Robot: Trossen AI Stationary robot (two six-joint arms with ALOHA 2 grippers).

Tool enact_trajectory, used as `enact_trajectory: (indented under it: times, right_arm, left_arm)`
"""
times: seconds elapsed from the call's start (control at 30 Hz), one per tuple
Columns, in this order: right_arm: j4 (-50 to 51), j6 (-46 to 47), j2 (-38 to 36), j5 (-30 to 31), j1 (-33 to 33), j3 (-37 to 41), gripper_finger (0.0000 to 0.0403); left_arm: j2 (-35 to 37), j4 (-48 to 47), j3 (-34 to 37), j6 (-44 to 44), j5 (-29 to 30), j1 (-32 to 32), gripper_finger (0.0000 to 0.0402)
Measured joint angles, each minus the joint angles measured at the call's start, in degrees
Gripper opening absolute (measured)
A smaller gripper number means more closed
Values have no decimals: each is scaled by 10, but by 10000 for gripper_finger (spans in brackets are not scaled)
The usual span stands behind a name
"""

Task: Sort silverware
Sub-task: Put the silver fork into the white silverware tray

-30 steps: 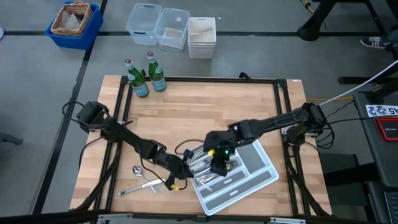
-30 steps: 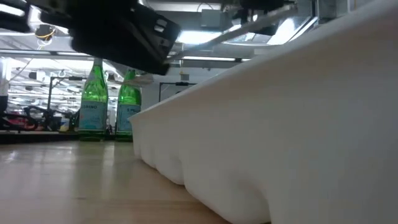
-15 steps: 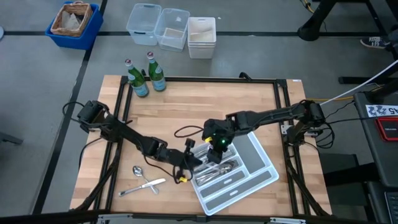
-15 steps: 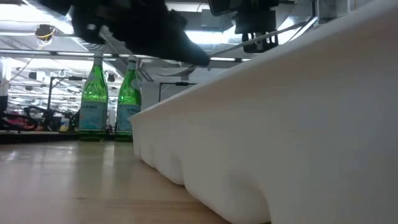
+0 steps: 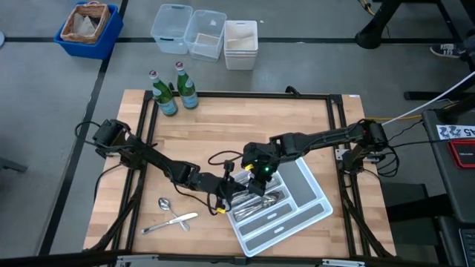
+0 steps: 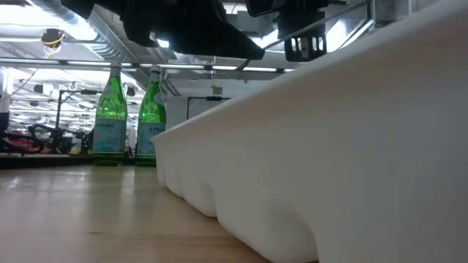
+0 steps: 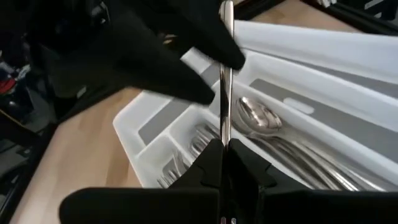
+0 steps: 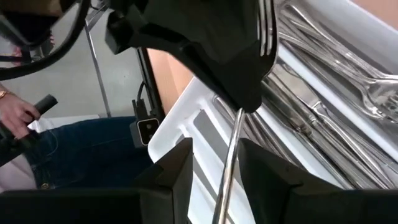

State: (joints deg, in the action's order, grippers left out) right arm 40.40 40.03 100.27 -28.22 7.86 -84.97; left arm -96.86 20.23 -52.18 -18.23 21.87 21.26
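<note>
I have a fork [image 7: 225, 74] pinched in my left claw [image 7: 225, 163], its fingers clamped tight on the slim handle, so the fork stands up over the white divided tray [image 5: 315, 211]. From the right wrist camera the same fork [image 8: 266, 28] shows its tines past the left claw's dark body, with the handle running between my right claw's [image 8: 214, 165] fingers, which stand spread and grip nothing that I can see.

In the high view the left claw [image 5: 226, 194] sits at the tray's near-left edge and the right claw [image 5: 260, 172] hangs just above the tray's far-left end; the two are close together.

Inside the tray, spoons [image 7: 258, 115] lie in one long slot and more forks [image 7: 186, 165] in the slot beside it. The right wrist camera also shows forks and knives [image 8: 323, 106] lying lengthwise in the slots.

On the wooden counter [image 5: 245, 122], left of the tray, a spoon [image 5: 164, 202] and another piece of silverware [image 5: 169, 222] lie loose and well apart from the tray.

Two green bottles [image 5: 175, 92] stand upright at the counter's far-left corner, far from the tray. A person's hand [image 8: 18, 112] shows beyond the counter in the right wrist view.
</note>
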Motion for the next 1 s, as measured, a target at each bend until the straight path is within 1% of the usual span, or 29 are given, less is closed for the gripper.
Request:
enact_trajectory:
  times: [0.23, 0.6, 0.8, 1.0]
  right_arm:
    - [0, 0, 0, 19, 0, 0, 131]
    - [1, 0, 0, 21, 0, 0, 131]
    - [1, 2, 0, -6, 0, 0, 131]
    - [1, 2, 0, -24, 0, 0, 131]
  left_arm:
    - [0, 3, 0, 1, 0, 4, 5]
    - [0, 17, 0, -33, 0, 13, 5]
    - [0, 33, 0, -60, 28, 13, 5]
    - [0, 33, 0, -63, 29, 13, 5]
